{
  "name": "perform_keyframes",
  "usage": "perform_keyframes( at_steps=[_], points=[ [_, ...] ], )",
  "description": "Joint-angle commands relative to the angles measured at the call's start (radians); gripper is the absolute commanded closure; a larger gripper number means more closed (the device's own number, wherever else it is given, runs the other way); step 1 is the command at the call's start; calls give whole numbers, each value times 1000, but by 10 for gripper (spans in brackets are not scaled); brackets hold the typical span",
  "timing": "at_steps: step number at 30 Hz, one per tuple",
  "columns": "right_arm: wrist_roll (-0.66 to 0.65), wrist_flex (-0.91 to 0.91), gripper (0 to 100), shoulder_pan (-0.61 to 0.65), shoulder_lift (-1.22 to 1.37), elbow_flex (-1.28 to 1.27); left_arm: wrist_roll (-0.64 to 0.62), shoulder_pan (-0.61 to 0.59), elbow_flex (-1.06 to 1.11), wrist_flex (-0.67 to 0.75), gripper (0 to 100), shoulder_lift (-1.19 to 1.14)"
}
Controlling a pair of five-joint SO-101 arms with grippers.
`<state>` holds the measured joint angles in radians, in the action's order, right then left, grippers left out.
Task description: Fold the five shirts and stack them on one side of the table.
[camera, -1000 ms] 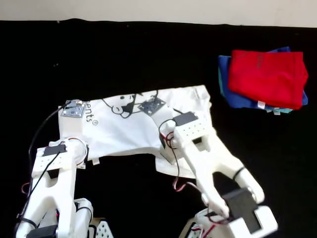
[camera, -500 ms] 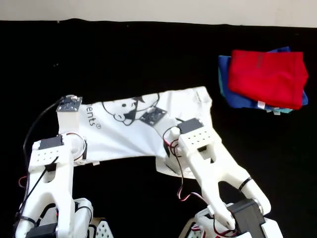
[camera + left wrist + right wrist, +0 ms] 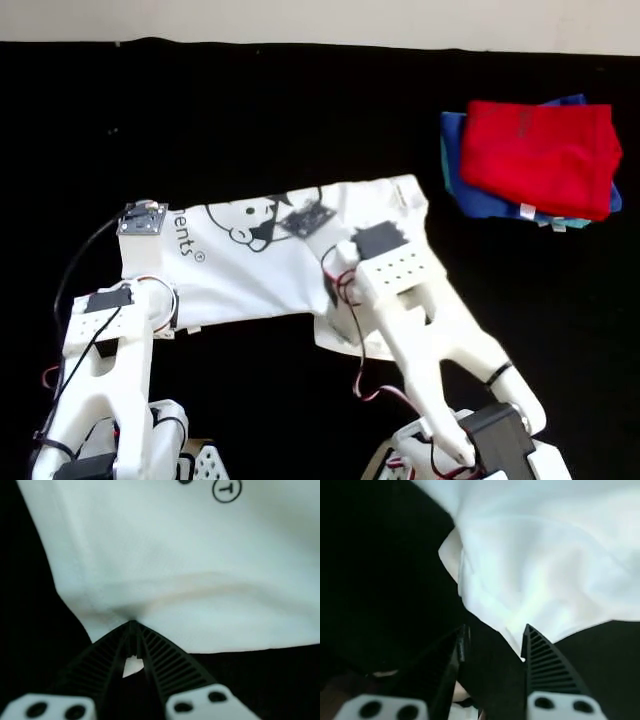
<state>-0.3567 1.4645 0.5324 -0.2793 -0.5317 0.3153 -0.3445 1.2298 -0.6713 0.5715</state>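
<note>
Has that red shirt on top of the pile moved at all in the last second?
No. The red shirt lies on the blue shirt just as before, equally far from the pale strip behind the table.

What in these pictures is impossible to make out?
High view: how many shirts are in the stack; the red shirt on top covers the rest.
High view: the white shirt's full print; the right arm covers part.
Left wrist view: how much cloth the left gripper pinches; its fingers hide it.
</note>
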Motion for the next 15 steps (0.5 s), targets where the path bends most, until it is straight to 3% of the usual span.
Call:
perform_keyframes(
  at_steps=[1, 4, 12, 15],
  points=[
    [8, -7, 826, -124, -30, 84, -9, 8, 5, 29, 990, 2],
    [6, -91, 828, -194, -25, 12, -9, 13, 7, 34, 990, 2],
    [3, -360, 828, -229, -25, -328, -6, 39, 16, 35, 990, 2],
    [-63, -473, 828, -300, -25, -400, -6, 39, 18, 35, 990, 2]
  ],
)
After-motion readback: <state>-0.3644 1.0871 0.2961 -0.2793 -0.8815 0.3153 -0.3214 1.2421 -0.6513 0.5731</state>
